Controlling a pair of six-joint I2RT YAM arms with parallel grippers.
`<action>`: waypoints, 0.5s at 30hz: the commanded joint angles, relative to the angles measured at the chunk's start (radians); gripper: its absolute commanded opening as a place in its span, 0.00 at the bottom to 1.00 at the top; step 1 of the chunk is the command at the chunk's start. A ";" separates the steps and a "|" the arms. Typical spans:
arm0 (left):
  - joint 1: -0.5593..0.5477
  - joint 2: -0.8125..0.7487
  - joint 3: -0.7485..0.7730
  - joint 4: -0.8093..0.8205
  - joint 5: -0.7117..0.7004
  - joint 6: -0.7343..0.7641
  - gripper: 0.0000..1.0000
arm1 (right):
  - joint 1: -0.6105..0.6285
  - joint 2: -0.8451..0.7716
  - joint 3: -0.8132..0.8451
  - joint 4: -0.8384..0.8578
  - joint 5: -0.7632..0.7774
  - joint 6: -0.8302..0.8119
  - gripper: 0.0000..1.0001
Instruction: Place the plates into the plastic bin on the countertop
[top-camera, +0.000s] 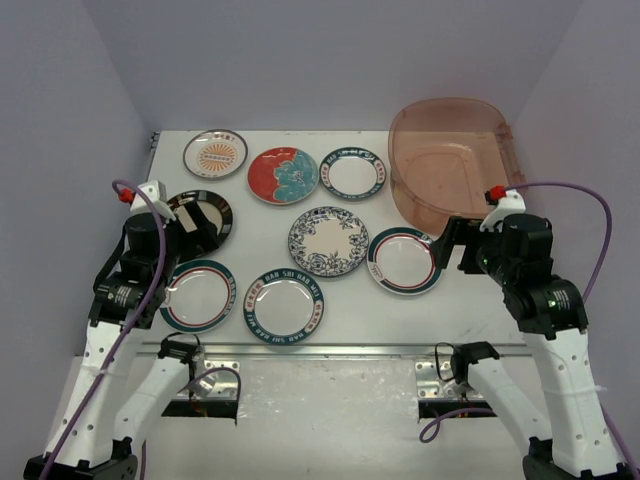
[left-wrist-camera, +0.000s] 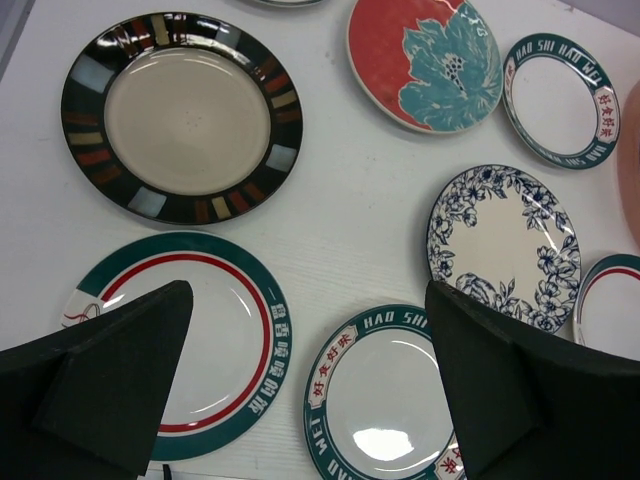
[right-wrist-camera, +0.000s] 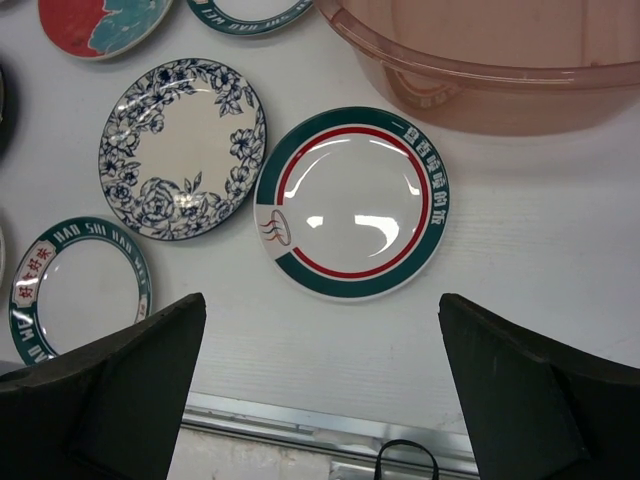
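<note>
Several round patterned plates lie flat on the white countertop (top-camera: 470, 300): an orange sunburst plate (top-camera: 215, 154), a red-teal plate (top-camera: 283, 175), a blue floral plate (top-camera: 328, 241), a black-rimmed plate (top-camera: 212, 212) and green-rimmed white ones (top-camera: 404, 260). The pinkish plastic bin (top-camera: 450, 160) stands at the back right with nothing visible in it. My left gripper (left-wrist-camera: 305, 290) hangs open above the black-rimmed plate. My right gripper (right-wrist-camera: 320, 300) is open at the right edge of a green-and-red-rimmed plate (right-wrist-camera: 350, 200), with the bin (right-wrist-camera: 480, 60) beyond it.
A metal rail (top-camera: 320, 350) runs along the countertop's front edge, also visible as the rail (right-wrist-camera: 280, 415) below the right fingers. Purple walls close in the back and both sides. Purple cables (top-camera: 590, 215) loop from each wrist.
</note>
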 joint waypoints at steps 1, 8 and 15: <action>0.006 0.004 0.035 0.044 0.008 -0.025 1.00 | 0.004 0.003 -0.011 0.060 -0.018 0.055 0.99; 0.007 0.094 -0.084 0.261 0.236 -0.210 1.00 | 0.005 0.006 -0.156 0.252 -0.291 0.184 0.99; 0.010 0.281 -0.207 0.571 0.214 -0.484 1.00 | 0.004 0.012 -0.250 0.434 -0.542 0.261 0.99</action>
